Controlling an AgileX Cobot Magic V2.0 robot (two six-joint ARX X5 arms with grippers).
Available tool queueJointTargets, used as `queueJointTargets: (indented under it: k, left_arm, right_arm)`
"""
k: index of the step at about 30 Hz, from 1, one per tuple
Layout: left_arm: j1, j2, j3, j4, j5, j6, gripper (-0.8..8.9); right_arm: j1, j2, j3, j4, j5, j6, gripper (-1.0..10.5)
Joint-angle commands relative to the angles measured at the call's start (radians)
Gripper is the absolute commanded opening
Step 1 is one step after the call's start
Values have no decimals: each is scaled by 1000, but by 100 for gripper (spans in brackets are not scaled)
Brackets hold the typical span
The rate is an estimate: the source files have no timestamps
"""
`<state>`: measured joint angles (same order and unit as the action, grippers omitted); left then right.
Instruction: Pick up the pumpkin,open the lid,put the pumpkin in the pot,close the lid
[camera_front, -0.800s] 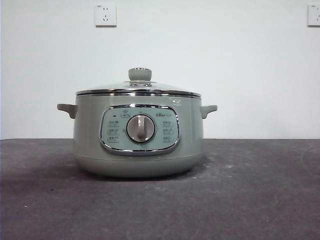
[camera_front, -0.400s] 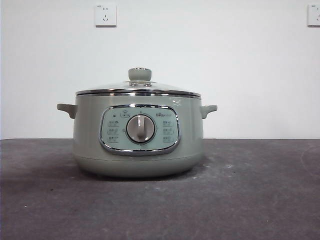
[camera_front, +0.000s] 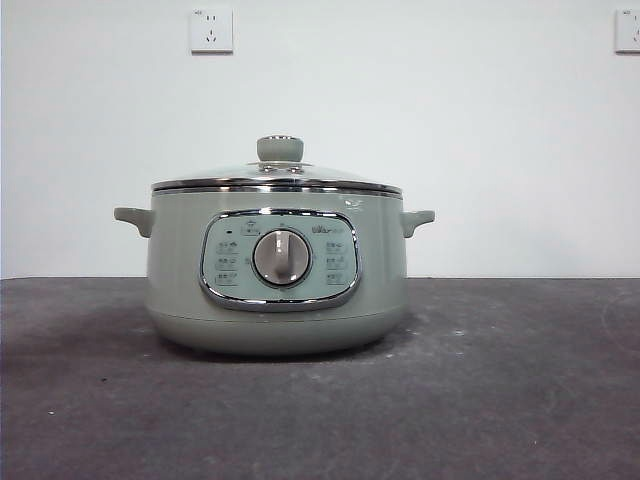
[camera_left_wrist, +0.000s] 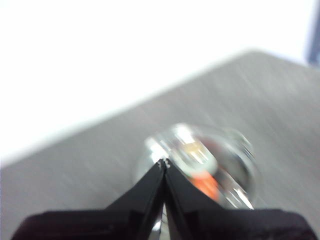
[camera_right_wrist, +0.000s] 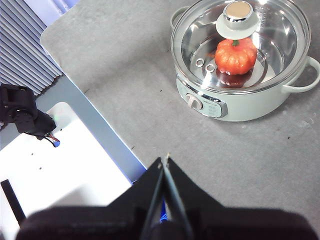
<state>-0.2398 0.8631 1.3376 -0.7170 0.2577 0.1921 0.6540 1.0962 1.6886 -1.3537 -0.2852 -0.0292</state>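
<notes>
Orange behind glass, the pumpkin (camera_right_wrist: 236, 56) sits inside the pot (camera_front: 276, 270) with the lid (camera_front: 277, 174) seated on its rim — task apparently complete — both grippers (left (camera_left_wrist: 164, 163), right (camera_right_wrist: 164, 159)) well clear, fingers together, empty.

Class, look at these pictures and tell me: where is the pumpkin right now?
The pumpkin sits inside the pot, under the closed glass lid; the right wrist view shows it through the glass. The front view hides it behind the pot's wall.
</notes>
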Motion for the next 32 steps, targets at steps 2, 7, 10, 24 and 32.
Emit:
queueJointTargets:
  k: [2,7,10,24,32]
  left_arm:
    - [113,-121,-140,204,5,18,-4]
    - [201,-296,-414,501,-59,17,-4]
    - [222,-401,-592,616,-82,14,-4]
    - [249,-744,-1172,768,-231,-98,-4]
    - [255,-825,-1304,745,-232,-121,-4]
  right_arm:
    - [2,-5,-1,-17,3,10,1]
    - [2,-5,-1,-17,3,10,1]
    - [2,-5,-1,-17,3,10,1]
    - [2,-6,-1,-17,3,10,1]
    - [2,-10,-1,-17,3,9,1]
